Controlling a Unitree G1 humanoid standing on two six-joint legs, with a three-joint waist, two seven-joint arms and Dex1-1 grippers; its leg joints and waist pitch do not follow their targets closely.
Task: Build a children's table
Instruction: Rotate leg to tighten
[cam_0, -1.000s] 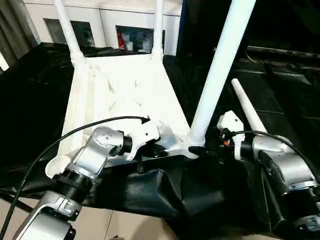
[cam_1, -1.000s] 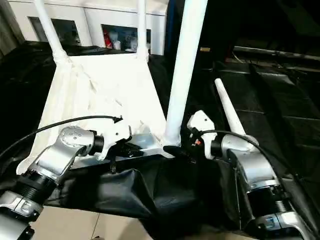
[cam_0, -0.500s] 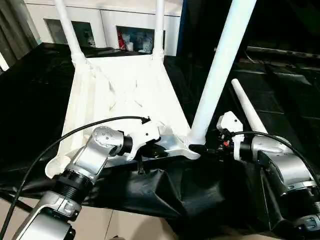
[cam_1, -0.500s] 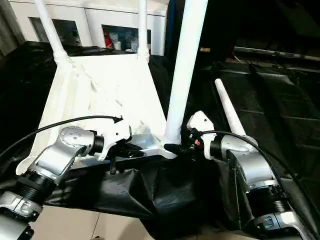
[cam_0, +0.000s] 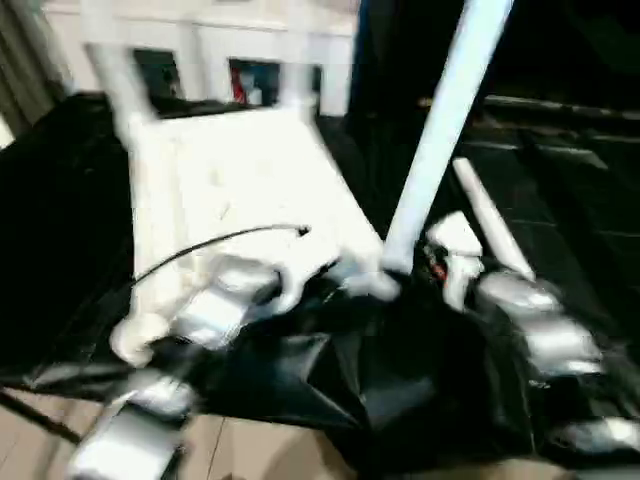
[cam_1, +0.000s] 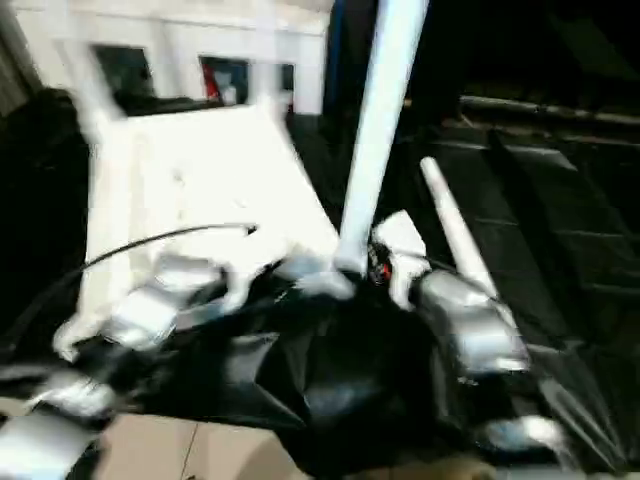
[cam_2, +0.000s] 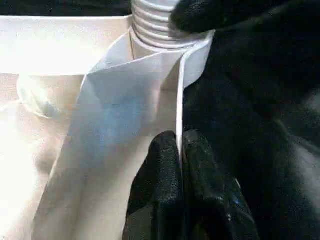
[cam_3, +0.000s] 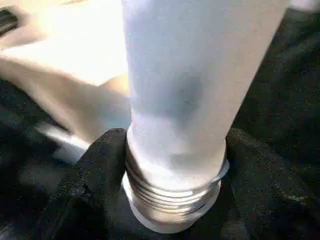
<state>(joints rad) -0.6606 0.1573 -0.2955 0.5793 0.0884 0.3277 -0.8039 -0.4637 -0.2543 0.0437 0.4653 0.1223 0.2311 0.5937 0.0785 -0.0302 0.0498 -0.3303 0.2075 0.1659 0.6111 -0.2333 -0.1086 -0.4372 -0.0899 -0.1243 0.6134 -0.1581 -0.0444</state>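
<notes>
The white tabletop (cam_0: 240, 170) lies upside down on black sheeting, ribbed underside up. My left gripper (cam_2: 181, 142) is shut on its thin near rim (cam_2: 179, 100), close to the near right corner socket. A long white leg (cam_0: 440, 130) stands upright in that socket (cam_0: 375, 285), a few threads of its screw end (cam_3: 170, 192) showing above it. My right gripper (cam_3: 175, 165) is shut on this leg, one black finger (cam_3: 97, 170) on each side of its base. Two more legs (cam_0: 115, 70) rise from the far corners. A loose leg (cam_0: 485, 225) lies on the sheeting behind my right wrist.
Black sheeting (cam_0: 330, 390) covers the work surface and hangs in folds over its near edge. White cabinets (cam_0: 200, 50) stand behind the table. A black cable (cam_0: 200, 250) arcs over my left forearm.
My right gripper's fingers have closed in on the upright leg's base. The whole head picture has shifted and smeared, so the camera is moving. The left gripper keeps its hold.
</notes>
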